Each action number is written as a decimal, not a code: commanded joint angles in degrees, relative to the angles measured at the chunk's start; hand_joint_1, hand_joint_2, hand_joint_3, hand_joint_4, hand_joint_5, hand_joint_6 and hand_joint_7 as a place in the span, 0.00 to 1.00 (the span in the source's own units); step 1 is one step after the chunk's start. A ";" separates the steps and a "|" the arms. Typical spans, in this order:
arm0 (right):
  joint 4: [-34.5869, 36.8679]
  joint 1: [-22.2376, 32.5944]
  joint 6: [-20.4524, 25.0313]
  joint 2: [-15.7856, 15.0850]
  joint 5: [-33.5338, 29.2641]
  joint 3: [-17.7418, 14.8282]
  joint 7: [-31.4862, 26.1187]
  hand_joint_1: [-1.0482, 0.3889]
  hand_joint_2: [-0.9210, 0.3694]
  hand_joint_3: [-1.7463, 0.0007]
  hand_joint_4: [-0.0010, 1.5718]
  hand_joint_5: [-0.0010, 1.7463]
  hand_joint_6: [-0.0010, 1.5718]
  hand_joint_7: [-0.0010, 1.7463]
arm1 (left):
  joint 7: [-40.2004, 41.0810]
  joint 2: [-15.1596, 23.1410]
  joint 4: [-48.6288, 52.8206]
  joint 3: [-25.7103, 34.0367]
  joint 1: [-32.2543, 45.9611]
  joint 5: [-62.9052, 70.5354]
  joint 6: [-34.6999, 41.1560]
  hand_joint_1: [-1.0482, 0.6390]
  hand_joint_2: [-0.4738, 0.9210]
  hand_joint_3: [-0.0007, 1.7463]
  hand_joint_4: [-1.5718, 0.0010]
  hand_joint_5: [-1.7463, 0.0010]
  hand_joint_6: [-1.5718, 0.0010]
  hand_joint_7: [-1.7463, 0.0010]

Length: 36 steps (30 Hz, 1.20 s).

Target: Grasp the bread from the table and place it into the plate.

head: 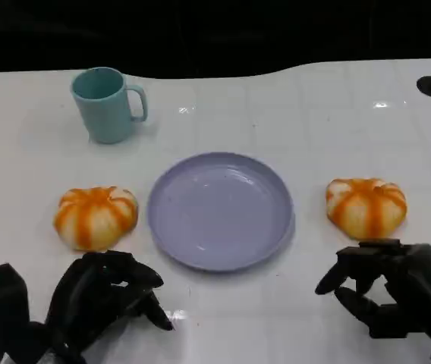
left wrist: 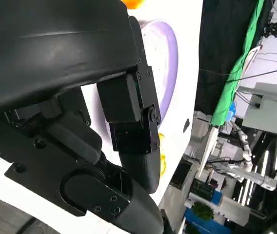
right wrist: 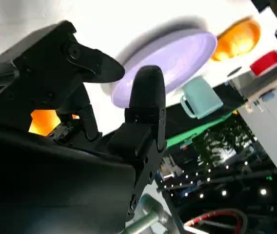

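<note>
Orange-striped bread rolls lie on the white bench (head: 329, 106), one on either side of a lavender plate (head: 221, 209) at the frame's centre. Left roll (head: 95, 216) sits at centre left, just beside the plate's left rim but apart from it; directly below it, near and not touching, the left robot hand (head: 108, 292) hovers at the lower left with its fingers curled inward, grasping nothing. Right roll (head: 366, 205) sits at centre right, a little farther from the plate; the right robot hand (head: 386, 284) is just below it at the lower right, its fingers bent and only slightly apart, released and empty, the uppermost finger close under the roll's lower edge. A teal mug (head: 107, 103) stands upright at the upper left, handle to the right, well apart from the plate and both rolls
</note>
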 commanded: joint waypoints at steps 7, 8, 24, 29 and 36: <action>-7.29 1.88 4.95 -1.24 0.02 -3.17 1.05 0.50 0.01 0.95 0.27 0.34 0.40 0.09 | -0.72 1.22 -0.25 0.31 -0.20 -0.21 0.67 0.00 0.85 0.00 0.00 0.67 0.00 0.88; -7.69 1.81 5.33 -1.36 0.19 -3.43 1.31 0.50 0.01 0.95 0.25 0.33 0.40 0.08 | -0.82 1.18 -0.21 0.36 -0.24 -0.33 0.75 0.00 0.85 0.00 0.00 0.67 0.00 0.88; -17.36 1.09 22.17 -4.50 -7.43 -5.87 6.03 0.38 0.00 0.97 0.09 0.22 0.26 0.00 | -0.42 0.85 0.26 0.38 -0.53 -0.04 0.41 0.00 0.85 0.00 0.00 0.66 0.00 0.88; -18.70 -0.57 29.01 -5.17 -10.71 -4.86 8.37 0.36 0.00 0.98 0.05 0.21 0.21 0.00 | -0.38 0.89 0.30 0.46 -0.51 -0.07 0.48 0.00 0.85 0.00 0.00 0.66 0.00 0.88; -16.98 -4.39 35.49 -5.71 -14.18 -2.25 12.29 0.33 0.01 1.00 0.00 0.23 0.17 0.00 | 0.00 0.95 -0.10 0.13 -0.17 0.52 0.09 0.00 0.85 0.00 0.00 0.66 0.00 0.88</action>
